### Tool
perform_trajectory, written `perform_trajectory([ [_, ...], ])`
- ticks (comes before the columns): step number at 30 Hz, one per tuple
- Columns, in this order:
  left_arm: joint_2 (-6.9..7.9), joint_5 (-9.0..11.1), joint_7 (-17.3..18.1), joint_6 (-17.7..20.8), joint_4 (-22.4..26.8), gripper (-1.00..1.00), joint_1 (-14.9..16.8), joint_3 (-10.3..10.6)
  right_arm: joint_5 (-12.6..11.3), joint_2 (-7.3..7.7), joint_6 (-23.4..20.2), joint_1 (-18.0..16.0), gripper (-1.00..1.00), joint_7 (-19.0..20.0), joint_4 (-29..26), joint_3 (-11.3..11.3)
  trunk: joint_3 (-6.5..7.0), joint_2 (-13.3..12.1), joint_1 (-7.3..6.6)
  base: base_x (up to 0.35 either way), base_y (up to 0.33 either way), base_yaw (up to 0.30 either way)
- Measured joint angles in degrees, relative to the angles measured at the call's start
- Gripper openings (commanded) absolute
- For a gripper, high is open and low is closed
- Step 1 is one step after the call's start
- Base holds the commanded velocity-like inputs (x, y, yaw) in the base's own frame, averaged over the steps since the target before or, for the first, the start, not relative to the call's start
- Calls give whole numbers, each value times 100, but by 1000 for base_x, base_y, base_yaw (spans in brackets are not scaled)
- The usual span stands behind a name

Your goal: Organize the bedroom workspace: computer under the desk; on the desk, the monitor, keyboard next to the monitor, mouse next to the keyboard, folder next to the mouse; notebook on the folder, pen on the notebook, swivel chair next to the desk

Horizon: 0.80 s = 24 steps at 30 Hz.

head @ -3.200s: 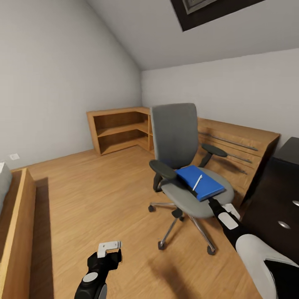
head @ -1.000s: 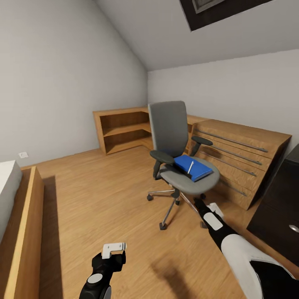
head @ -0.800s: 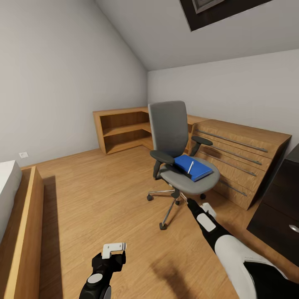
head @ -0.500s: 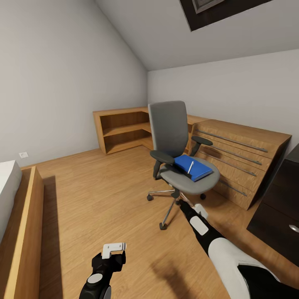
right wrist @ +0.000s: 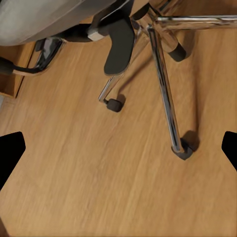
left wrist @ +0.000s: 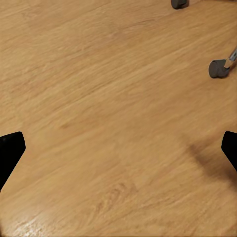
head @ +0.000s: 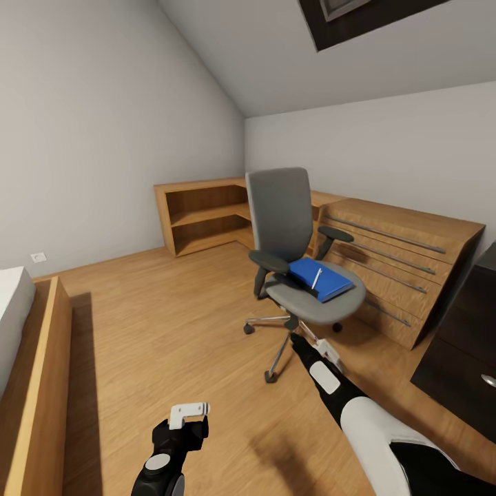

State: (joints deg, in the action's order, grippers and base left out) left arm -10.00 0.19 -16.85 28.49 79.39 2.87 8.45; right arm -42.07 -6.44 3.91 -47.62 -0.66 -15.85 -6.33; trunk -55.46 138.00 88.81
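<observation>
The blue folder (head: 319, 278) lies on the swivel chair (head: 289, 234) seat. Both the left hand (left wrist: 118, 153) and right hand (right wrist: 118, 148) are wide open, holding nothing.

Head cam: high up, angled fwd and down across the bedroom toward the swivel chair (head: 296, 262). Left wrist cam: close above the plank floor (left wrist: 108, 123), facing down, chair casters at frame edge. Right wrist cam: low, near chair base (right wrist: 163, 64). All three share chair base & floor.
</observation>
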Motion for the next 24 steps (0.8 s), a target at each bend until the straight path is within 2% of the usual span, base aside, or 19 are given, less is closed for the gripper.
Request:
perform_trajectory([
  [19, 0, -3, 6, -6, 0, 100, 0, 5, 13, 6, 0, 1, 100, 11, 5, -7, 0, 0, -2, 299, 0, 0],
  [20, 0, -3, 6, -5, -1, 100, 1, 5, -30, 3, 0, 5, 100, 11, 13, 58, -1, 1, -2, 311, 0, 0],
  [24, 0, -3, 8, -6, 0, 100, 0, 3, 6, 6, 1, 1, 100, 11, 6, 3, 0, 0, -1, 304, 0, 0],
])
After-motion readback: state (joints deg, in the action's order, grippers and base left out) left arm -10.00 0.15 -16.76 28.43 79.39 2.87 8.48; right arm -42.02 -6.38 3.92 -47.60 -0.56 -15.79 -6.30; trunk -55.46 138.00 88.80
